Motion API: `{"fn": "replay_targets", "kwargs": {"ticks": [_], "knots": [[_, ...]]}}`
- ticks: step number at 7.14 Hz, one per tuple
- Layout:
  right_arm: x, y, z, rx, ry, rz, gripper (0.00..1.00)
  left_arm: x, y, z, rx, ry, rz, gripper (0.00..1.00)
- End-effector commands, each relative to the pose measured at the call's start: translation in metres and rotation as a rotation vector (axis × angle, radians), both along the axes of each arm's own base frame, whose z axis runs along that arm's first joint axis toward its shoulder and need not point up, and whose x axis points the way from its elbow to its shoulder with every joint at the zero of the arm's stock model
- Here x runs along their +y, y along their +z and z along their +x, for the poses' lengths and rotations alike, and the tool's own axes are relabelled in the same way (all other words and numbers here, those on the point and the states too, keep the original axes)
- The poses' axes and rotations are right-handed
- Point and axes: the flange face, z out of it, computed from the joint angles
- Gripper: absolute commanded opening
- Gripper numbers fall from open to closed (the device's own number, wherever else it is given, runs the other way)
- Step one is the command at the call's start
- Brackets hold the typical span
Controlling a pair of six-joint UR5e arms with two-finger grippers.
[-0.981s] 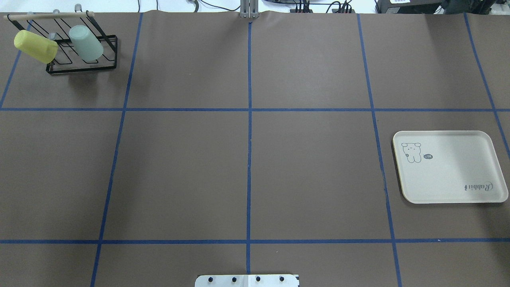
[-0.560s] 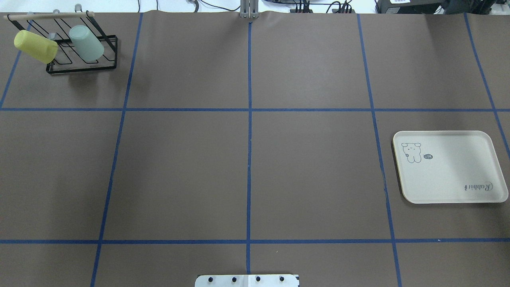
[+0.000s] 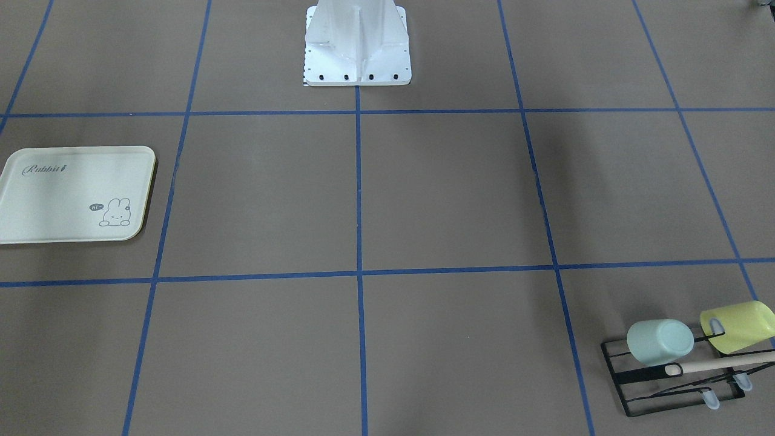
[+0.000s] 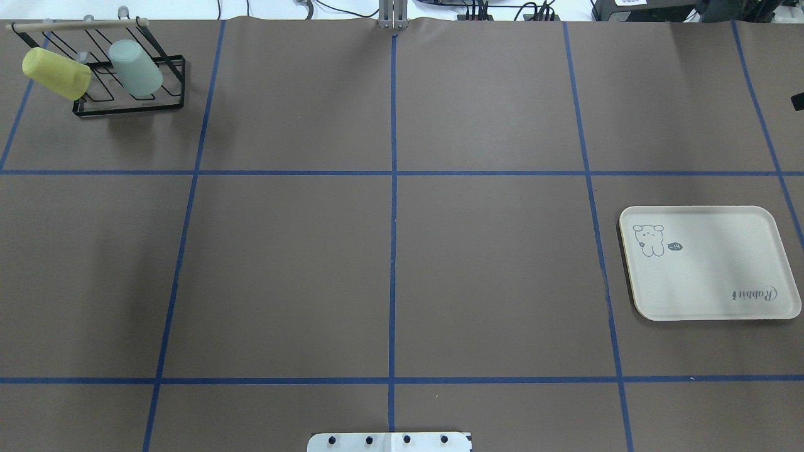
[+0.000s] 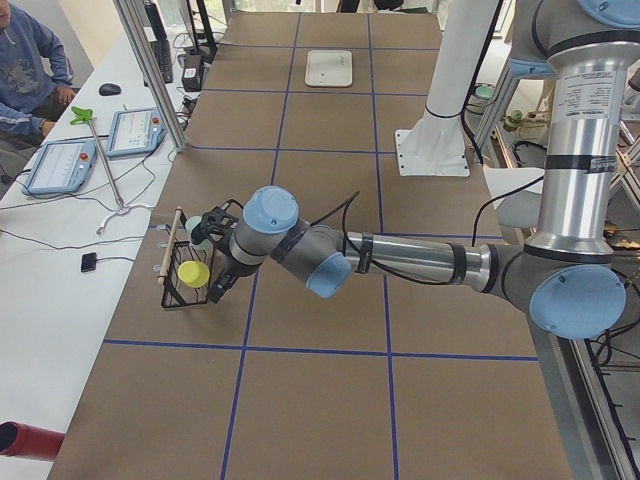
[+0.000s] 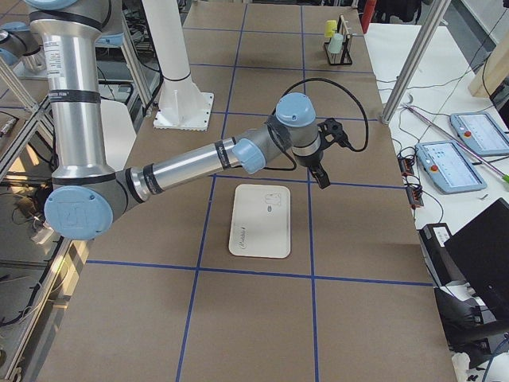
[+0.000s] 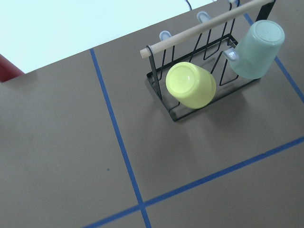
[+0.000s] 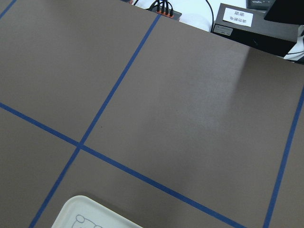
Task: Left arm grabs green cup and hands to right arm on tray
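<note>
The green cup (image 4: 136, 69) hangs upside down on a black wire rack (image 4: 129, 105) at the table's far left; it also shows in the front-facing view (image 3: 660, 342) and the left wrist view (image 7: 256, 50). The tray (image 4: 710, 263) lies flat on the right side, with nothing on it. In the exterior left view the left arm (image 5: 400, 260) reaches out, and its gripper (image 5: 214, 285) hangs high near the rack; it is open. In the exterior right view the right arm (image 6: 199, 163) holds its gripper (image 6: 322, 177) above the tray's far end; it is open.
A yellow-green cup (image 4: 56, 73) hangs on the rack's left end, next to the green cup, under a wooden rod (image 4: 78, 25). The robot's white base (image 3: 357, 45) stands at the near middle edge. Blue tape lines grid the brown table.
A small black part has come into the overhead view at its right edge. The cups, rack and tray have not moved.
</note>
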Motion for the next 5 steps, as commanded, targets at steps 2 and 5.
{"fn": "replay_targets", "kwargs": {"ticks": [2, 5], "knots": [[-0.001, -0.003, -0.014, -0.005, -0.018, -0.002, 1.00, -0.070, -0.059, 0.072, 0.077, 0.038, 0.020, 1.00], [-0.001, -0.003, -0.017, -0.004, -0.025, -0.004, 1.00, -0.130, -0.094, 0.125, 0.169, -0.009, -0.123, 1.00]]}}
